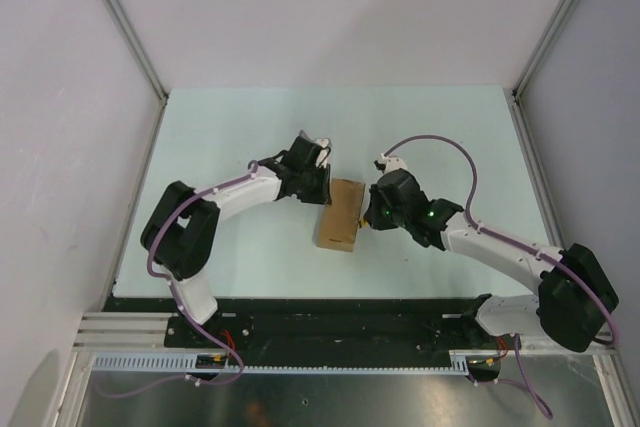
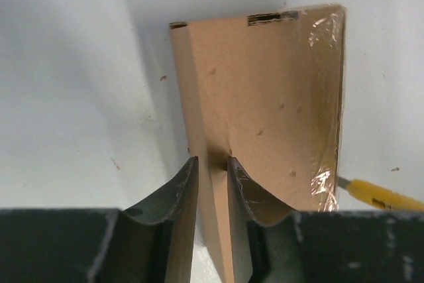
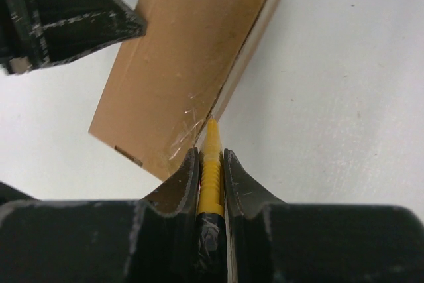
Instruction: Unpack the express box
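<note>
Box (image 1: 340,215) lies mid-worktop (image 1: 230,137), between the two arms. The knife (image 3: 211,173) has its tip at the box's taped edge. If the hold is weak, the tip could skid off or shove the box sideways, and too much push might cut the contents. Left fingers (image 2: 184,193) are nearly together, pressing on the box's left edge. Right fingers (image 3: 240,187) are clamped on the knife.

The left arm (image 1: 235,192) and right arm (image 1: 500,247) reach in from the table's (image 1: 250,127) near edge, their wrists converging mid-table. The left gripper (image 2: 211,161) presses on the express box's (image 2: 265,97) left edge. The right gripper (image 3: 211,154) pinches a utility knife (image 3: 212,138).
</note>
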Motion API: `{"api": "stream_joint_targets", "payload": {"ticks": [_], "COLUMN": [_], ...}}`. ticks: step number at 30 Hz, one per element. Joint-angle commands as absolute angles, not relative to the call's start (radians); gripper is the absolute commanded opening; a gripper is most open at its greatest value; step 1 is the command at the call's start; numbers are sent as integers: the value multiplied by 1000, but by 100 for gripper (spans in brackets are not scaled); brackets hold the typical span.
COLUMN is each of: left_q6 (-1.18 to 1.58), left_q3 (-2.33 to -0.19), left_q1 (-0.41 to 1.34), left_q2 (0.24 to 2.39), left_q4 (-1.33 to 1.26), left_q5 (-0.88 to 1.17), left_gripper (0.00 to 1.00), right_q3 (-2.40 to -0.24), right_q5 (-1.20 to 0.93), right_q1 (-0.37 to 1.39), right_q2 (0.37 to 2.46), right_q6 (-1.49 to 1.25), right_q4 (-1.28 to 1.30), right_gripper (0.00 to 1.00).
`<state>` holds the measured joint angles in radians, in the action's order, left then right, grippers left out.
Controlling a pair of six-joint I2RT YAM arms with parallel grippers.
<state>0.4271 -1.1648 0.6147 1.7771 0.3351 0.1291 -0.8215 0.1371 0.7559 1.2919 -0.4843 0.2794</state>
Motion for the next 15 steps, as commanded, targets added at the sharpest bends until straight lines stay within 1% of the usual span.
{"api": "stream_joint_targets", "payload": {"ticks": [1,9,15], "left_q6": [431,429,475], "left_q3": [-1109,-1092,-1063], "left_q1": [592,580,546], "left_q2": [1802,1835,1835], "left_q4": [446,454,457], "left_q5": [-58,-40,-19], "left_gripper": [27,25,24], "right_q3": [-831,-834,-834], "right_q5": [98,234,273], "right_q1": [792,785,762], "right_q2": [1227,1215,1183], "right_q6": [-482,-500,-494], "right_q4": [216,311,350], "right_gripper": [0,0,0]}}
